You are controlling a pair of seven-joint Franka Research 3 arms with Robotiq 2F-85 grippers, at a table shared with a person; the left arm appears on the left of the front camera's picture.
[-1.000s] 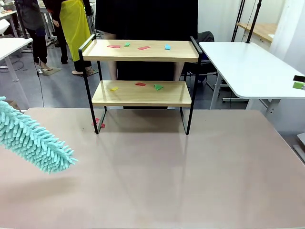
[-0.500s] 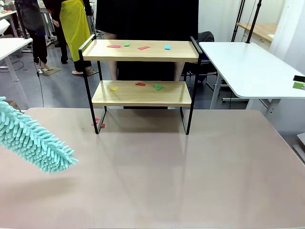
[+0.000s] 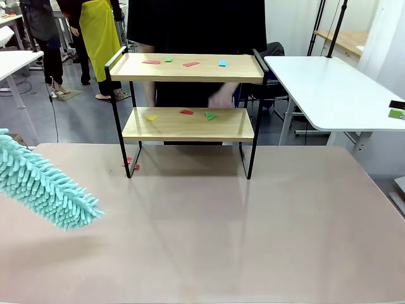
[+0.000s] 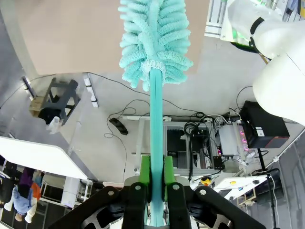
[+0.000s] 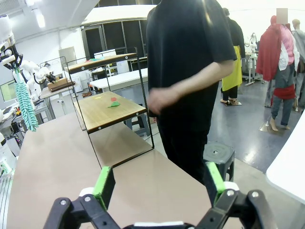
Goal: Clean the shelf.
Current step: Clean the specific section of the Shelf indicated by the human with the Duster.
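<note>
Two light wooden boards in a thin black frame make up the shelf (image 3: 190,76), which stands at the far middle of the brown surface (image 3: 253,221). Small coloured paper scraps (image 3: 190,63) lie on both boards: red, green and blue on the top one, and yellow, red and green on the lower one. One more red scrap lies on the surface by the shelf's front left leg.

The left gripper (image 4: 156,167) has its jaws closed tight on the handle of a turquoise duster (image 3: 44,187). The fluffy head hangs over the surface's left edge, well apart from the shelf.

The right gripper (image 5: 159,183) has its jaws spread wide with nothing between them.

A person in black (image 5: 190,57) stands just behind the shelf, with one blurred hand (image 3: 221,96) between the two boards.
</note>
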